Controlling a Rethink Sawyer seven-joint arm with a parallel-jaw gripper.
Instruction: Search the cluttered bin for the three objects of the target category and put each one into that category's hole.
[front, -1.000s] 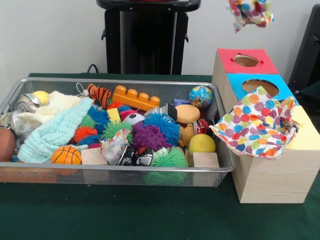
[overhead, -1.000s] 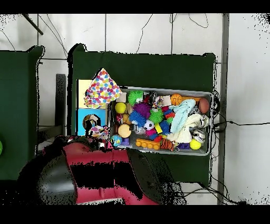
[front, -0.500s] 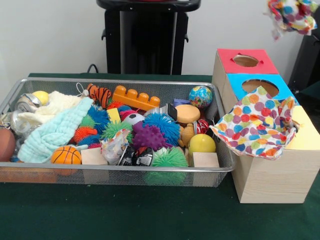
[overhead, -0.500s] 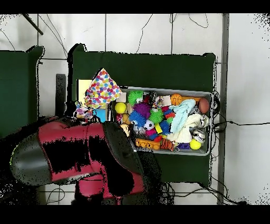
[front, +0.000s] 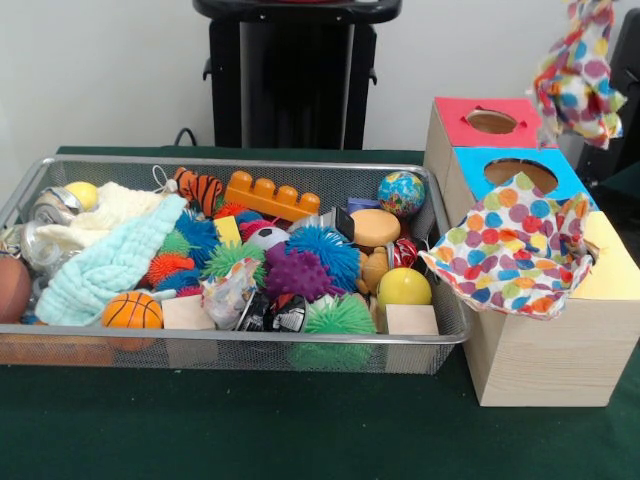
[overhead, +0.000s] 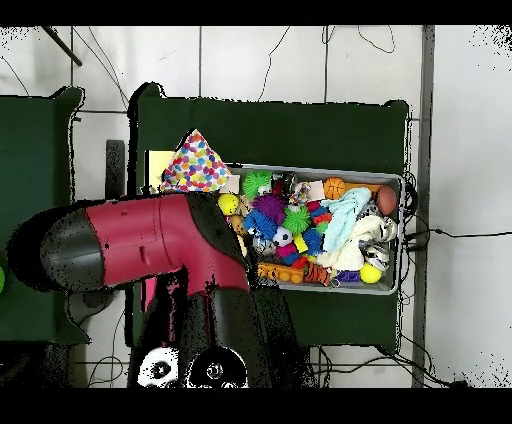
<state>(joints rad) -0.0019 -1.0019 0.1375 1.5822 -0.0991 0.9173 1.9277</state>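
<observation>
Hand itself hidden in both views: out of the front view past the top right corner, covered by the red and black arm (overhead: 150, 250) in the overhead view, so grip cannot be told. Directly beneath it, hanging in the air: a polka-dot cloth (front: 580, 75), bunched and drooping, up beside the box's red section (front: 495, 122) and clear of it. Below and toward the bin: blue section (front: 520, 170), round hole partly bare. Further down: a second polka-dot cloth (front: 515, 245) draped over the yellow section (front: 612, 262). Well off to the side of the hand: wire bin (front: 230, 340) on the green surface (front: 300, 430), crammed with spiky balls, an orange block (front: 270, 196) and a mint towel (front: 110, 262).
</observation>
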